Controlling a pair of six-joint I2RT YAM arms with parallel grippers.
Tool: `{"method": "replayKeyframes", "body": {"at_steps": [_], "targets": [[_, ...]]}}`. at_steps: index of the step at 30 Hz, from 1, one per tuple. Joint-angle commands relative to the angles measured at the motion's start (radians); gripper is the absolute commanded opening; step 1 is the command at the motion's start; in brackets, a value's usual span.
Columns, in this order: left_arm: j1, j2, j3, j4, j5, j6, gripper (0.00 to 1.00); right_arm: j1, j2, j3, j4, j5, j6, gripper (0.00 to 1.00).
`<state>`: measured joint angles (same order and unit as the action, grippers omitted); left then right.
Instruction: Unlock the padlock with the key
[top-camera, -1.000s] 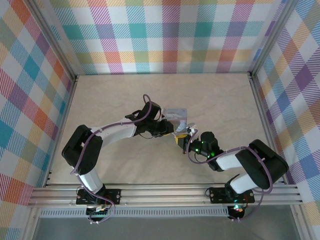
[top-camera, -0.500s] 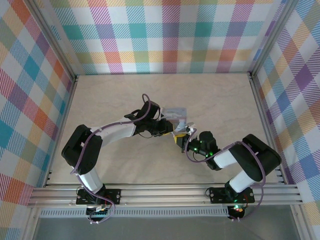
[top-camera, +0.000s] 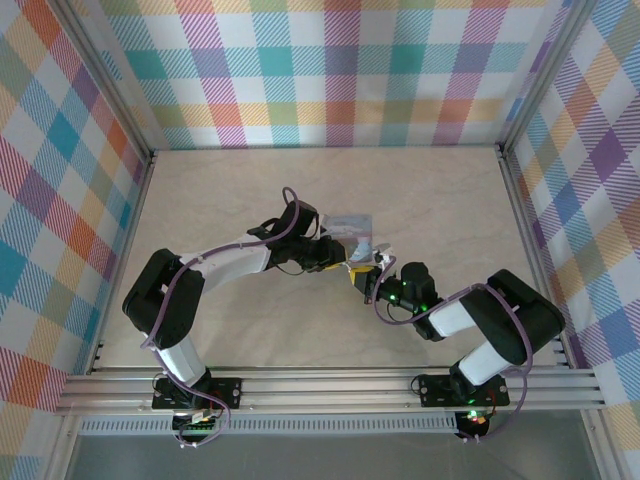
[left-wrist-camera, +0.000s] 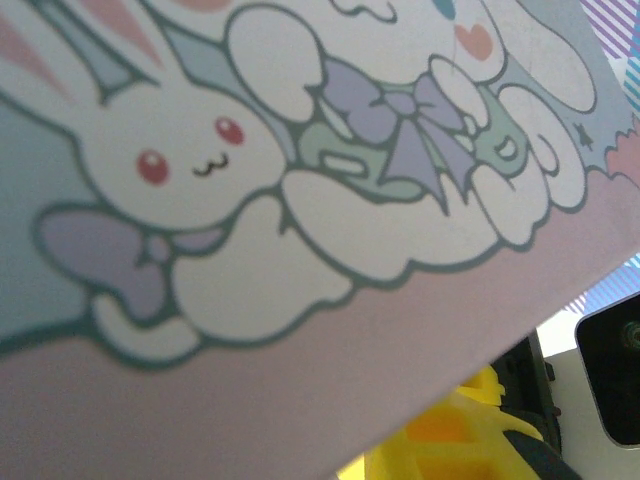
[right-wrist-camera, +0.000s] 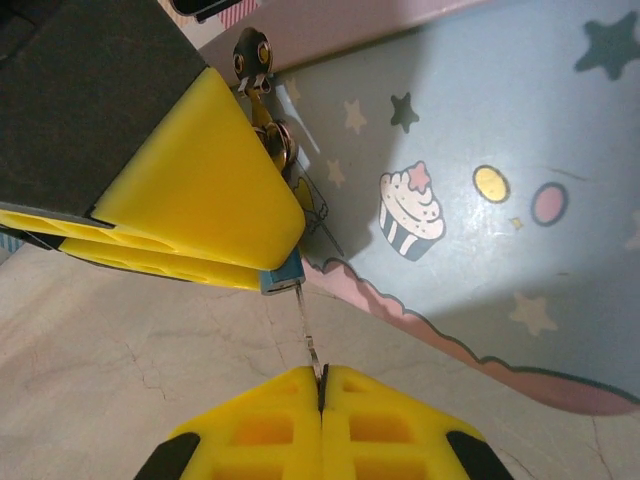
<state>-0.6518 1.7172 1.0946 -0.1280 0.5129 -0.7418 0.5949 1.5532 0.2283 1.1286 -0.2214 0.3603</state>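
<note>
The tiny blue padlock (right-wrist-camera: 281, 279) peeks out from between the yellow fingers (right-wrist-camera: 200, 190) of my left gripper (right-wrist-camera: 275, 262), which is shut on it beside the tin's metal latch (right-wrist-camera: 252, 55). A thin silvery key (right-wrist-camera: 310, 345) runs from the padlock's underside to my right gripper (right-wrist-camera: 321, 385), whose jaws are shut on the key's other end. From above, the left gripper (top-camera: 350, 267) and the right gripper (top-camera: 371, 284) meet at the front corner of the tin (top-camera: 350, 227). Most of the padlock is hidden by the left fingers.
The pale blue cartoon-printed tin (left-wrist-camera: 300, 200) lies mid-table, close against the left wrist camera; its cupcake-printed side (right-wrist-camera: 480, 200) faces the right wrist. Beige tabletop (top-camera: 250, 190) stretches around it, fenced by plaid walls (top-camera: 330, 70) and a metal rail (top-camera: 330, 380) at the near edge.
The right arm's elbow has drawn in and its gripper has shifted slightly at the padlock. The left arm and the tin have hardly moved.
</note>
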Motion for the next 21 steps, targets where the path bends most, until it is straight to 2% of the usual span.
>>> {"method": "replayKeyframes", "body": {"at_steps": [1, 21], "targets": [[0.007, -0.033, 0.013, 0.028, 0.051, 0.001, 0.11, -0.006, -0.021, -0.006, 0.062, -0.008, 0.019, 0.01], [0.011, -0.033, 0.017, 0.015, 0.059, 0.005, 0.1, -0.008, 0.031, 0.026, 0.041, 0.0, 0.03, 0.01]]}}
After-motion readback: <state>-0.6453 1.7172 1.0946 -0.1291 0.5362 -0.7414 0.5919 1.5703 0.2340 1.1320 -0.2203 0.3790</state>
